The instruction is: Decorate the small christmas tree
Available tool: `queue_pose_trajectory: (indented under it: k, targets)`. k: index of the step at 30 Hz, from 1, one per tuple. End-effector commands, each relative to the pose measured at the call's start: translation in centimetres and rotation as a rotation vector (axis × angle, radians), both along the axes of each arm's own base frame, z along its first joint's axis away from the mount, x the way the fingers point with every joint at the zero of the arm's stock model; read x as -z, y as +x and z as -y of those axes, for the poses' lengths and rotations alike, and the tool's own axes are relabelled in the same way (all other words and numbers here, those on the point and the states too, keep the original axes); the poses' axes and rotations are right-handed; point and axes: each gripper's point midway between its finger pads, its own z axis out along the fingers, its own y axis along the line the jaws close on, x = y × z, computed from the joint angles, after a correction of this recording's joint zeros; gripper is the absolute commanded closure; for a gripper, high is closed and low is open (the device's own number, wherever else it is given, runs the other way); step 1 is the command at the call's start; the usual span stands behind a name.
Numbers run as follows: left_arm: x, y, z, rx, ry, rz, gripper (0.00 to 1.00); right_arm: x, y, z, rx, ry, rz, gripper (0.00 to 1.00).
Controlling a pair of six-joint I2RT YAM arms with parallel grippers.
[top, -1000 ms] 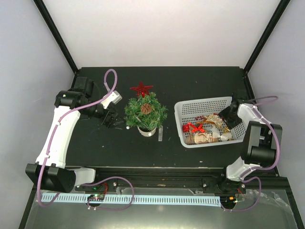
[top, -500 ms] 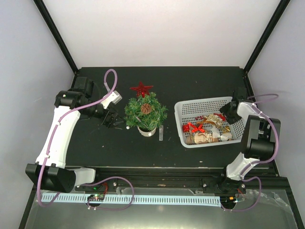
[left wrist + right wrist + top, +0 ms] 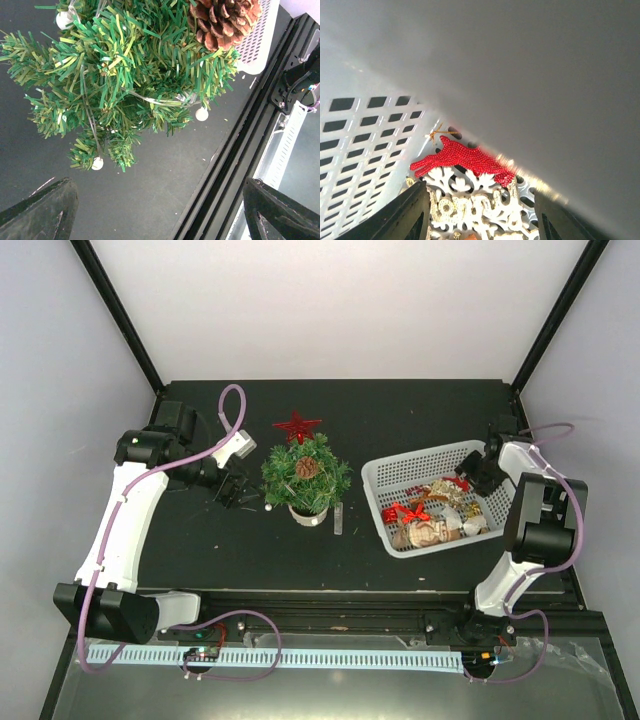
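The small christmas tree [image 3: 305, 476] stands left of centre on its whitish base, a pine cone [image 3: 307, 467] in its top. In the left wrist view the tree [image 3: 125, 75] fills the upper part, with the pine cone [image 3: 225, 20] and small white beads [image 3: 202, 114] on it. My left gripper [image 3: 232, 490] hangs just left of the tree, open and empty [image 3: 160, 215]. My right gripper [image 3: 478, 475] is inside the right end of the white basket [image 3: 400, 465]. It is open [image 3: 482, 220] over a red beaded ornament [image 3: 462, 159] and a white-and-gold ornament [image 3: 480, 205].
A red star [image 3: 297, 426] sits on top of the tree. A small pale strip [image 3: 338, 520] lies right of the tree's base. The basket holds several red and gold ornaments [image 3: 430, 512]. Its wall [image 3: 365, 145] is close on the right gripper's left. The rail [image 3: 330, 605] runs along the near edge.
The right gripper has moved toward the far side, and the basket's right end has swung with it, so the basket now sits skewed. The left arm has not moved.
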Motion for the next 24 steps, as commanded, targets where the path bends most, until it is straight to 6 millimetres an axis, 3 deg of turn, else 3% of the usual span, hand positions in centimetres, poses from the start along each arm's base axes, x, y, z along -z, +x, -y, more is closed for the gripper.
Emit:
queue_pose_trajectory:
  k: [1,9,18,24]
  targets:
    - [-1.6,0.4,0.4,0.030,-0.038,0.072,0.10,1.6,-3.4,-2.8,-0.138,0.117,-0.149,0.40]
    - [-1.7,1.0,0.4,0.042,-0.035,0.105,0.10,-0.1,-4.6,-3.5,-0.197,0.078,-0.187,0.38]
    - [-1.6,1.2,0.6,0.054,-0.042,0.124,0.10,0.3,-4.5,-4.6,-0.238,0.041,-0.241,0.35]
    - [-1.5,1.1,0.4,0.061,-0.027,0.131,0.10,-3.0,-3.3,-3.4,-0.302,-0.197,-0.192,0.29]
